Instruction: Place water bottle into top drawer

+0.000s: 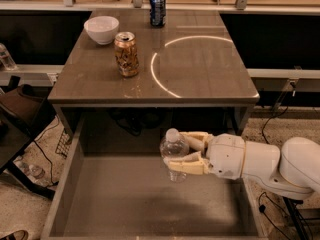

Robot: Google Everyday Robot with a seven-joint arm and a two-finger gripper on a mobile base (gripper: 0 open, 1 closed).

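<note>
The gripper point(186, 151), fingers point(189, 164) clasped on the bottle point(173, 149), hangs over the drawer point(115, 204), right of its middle. Its arm reaches in across the right wall. The drawer floor lies bare, with the widest open room to the left and toward the front. Low walls bound it, and the surface point(205, 79) edge stands above its back. A gold can point(126, 54), a bowl point(102, 29) and a blue can point(157, 9) stand on the surface's left and back middle; its right half is open.
</note>
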